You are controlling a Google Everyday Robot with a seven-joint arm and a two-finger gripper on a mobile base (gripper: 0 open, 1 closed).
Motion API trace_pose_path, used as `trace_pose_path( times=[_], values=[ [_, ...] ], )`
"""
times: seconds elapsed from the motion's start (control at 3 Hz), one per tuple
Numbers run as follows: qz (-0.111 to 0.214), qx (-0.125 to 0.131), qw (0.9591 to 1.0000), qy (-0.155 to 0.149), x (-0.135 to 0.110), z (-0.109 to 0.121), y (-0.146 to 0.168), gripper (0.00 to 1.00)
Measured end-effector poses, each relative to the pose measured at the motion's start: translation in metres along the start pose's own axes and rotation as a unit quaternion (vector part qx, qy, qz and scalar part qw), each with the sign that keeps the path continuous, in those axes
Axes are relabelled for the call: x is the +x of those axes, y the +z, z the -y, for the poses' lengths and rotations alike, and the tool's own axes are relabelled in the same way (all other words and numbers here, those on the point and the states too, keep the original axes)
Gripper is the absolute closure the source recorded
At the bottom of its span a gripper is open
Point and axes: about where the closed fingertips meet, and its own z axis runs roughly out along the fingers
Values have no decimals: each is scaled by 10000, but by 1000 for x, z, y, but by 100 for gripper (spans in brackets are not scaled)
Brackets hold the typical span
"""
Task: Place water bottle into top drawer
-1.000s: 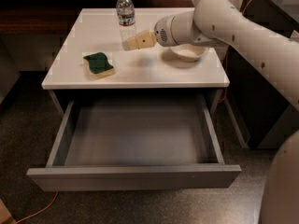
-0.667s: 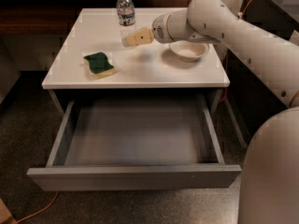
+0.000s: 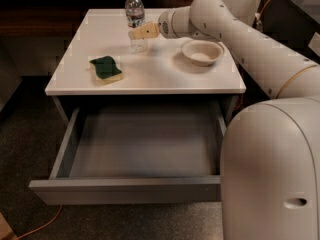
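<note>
Drawer (image 3: 125,190), topmost, nearest, pulled wide open: flat grey front, shallow smooth grey tray. Above, glossy white tabletop (image 3: 160,76) with wavy green-and-yellow sponge (image 3: 106,68) left, round white bowl (image 3: 202,52) right. Farther back, tan gripper (image 3: 135,34) overlapping ribbed clear water bottle (image 3: 134,11), upright, white-capped, on the tabletop; whether open or clamped, cannot tell.

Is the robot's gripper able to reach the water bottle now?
Probably yes. The gripper is right at the water bottle, with nothing between them; the sponge and bowl lie off to the sides.
</note>
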Motion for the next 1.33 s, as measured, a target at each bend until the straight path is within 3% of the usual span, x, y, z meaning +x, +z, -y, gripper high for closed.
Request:
trace_pose_path(
  times=[1.0,1.33],
  values=[
    [368,-160,9992,27,-26,3,45,2],
    [427,-318,9986,-20,-33,-6,52,31]
  ],
)
